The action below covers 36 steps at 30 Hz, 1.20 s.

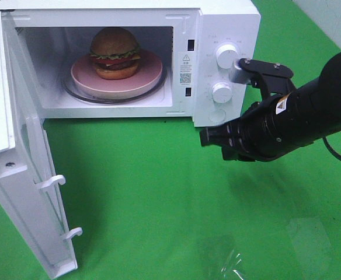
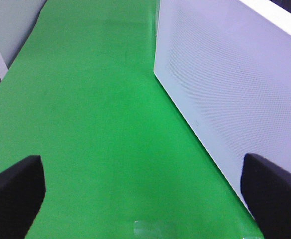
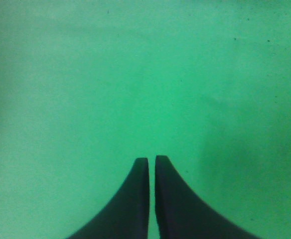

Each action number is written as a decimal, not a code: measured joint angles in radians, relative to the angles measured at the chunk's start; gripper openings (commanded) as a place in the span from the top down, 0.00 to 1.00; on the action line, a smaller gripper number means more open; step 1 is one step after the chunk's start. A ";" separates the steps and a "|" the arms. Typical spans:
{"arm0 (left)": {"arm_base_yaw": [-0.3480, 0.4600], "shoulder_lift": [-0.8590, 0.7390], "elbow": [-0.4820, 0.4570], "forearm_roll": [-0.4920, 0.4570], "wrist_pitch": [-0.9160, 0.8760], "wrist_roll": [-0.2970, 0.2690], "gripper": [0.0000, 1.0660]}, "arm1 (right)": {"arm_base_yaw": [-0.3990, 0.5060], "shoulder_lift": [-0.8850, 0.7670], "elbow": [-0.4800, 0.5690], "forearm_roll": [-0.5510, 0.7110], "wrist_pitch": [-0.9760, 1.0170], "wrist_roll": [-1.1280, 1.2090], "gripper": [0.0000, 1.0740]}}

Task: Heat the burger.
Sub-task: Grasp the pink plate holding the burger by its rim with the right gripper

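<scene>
The burger, with a brown bun, lettuce and tomato, stands on a round pink plate inside the white microwave. The microwave door is swung wide open to the left. My right gripper hovers over the green cloth just below the control panel, pointing left. Its fingers are shut with only a thin slit between them and hold nothing. My left gripper is open over the green cloth, with the door's white perforated outer face beside it. In the high view the left arm is hidden.
Two white knobs sit on the microwave's panel, just above my right arm. Two white latch hooks stick out from the door's edge. A green cloth covers the table.
</scene>
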 measured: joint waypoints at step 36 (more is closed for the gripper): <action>0.000 0.000 0.000 0.000 0.000 0.000 0.06 | 0.000 -0.009 -0.090 -0.228 0.321 -1.414 0.76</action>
